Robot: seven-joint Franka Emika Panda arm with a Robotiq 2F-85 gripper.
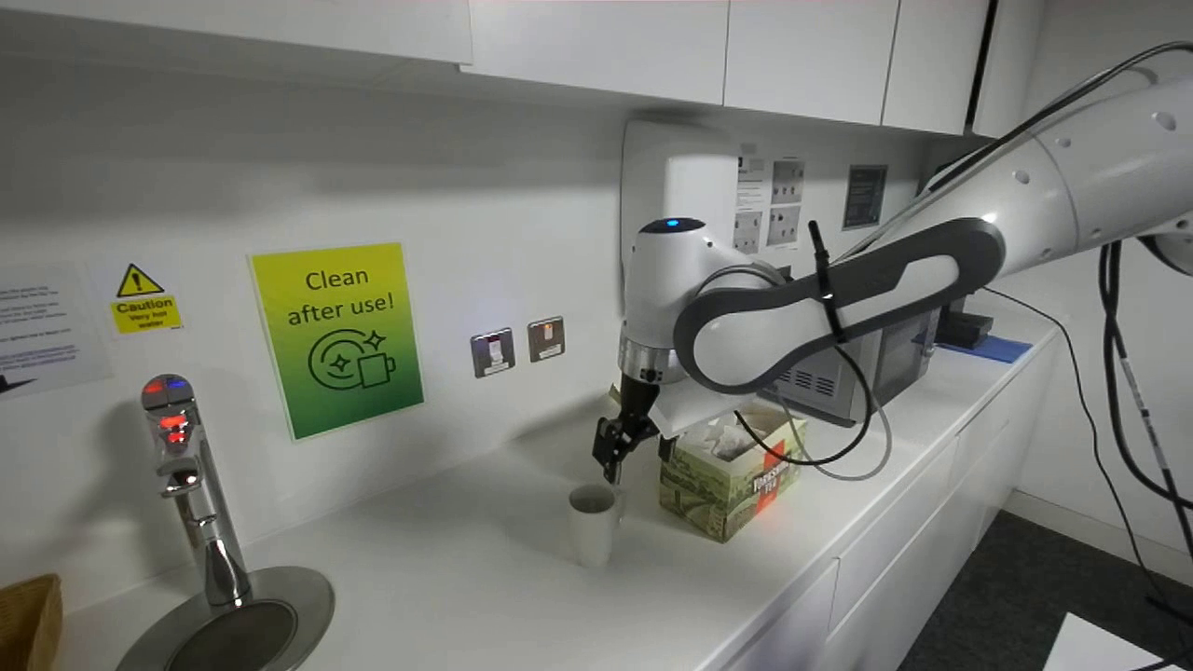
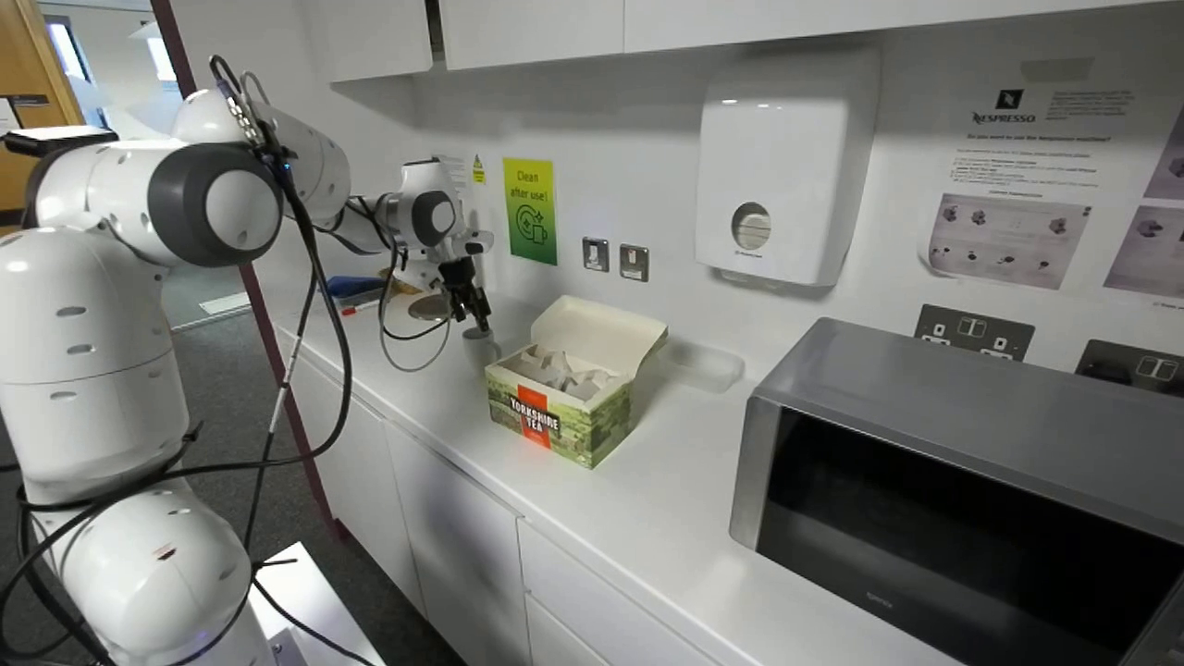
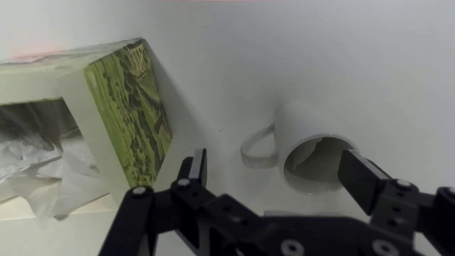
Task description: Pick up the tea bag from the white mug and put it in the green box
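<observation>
Claw is spread wide just above the white mug, can't tell if it's touching. In the wrist view, the pale bit inside around 10 o'clock looks like the tea bag. Green box sits at the mug's 9 o'clock.

White mug upright, tea bag probably inside; green box open.
</observation>
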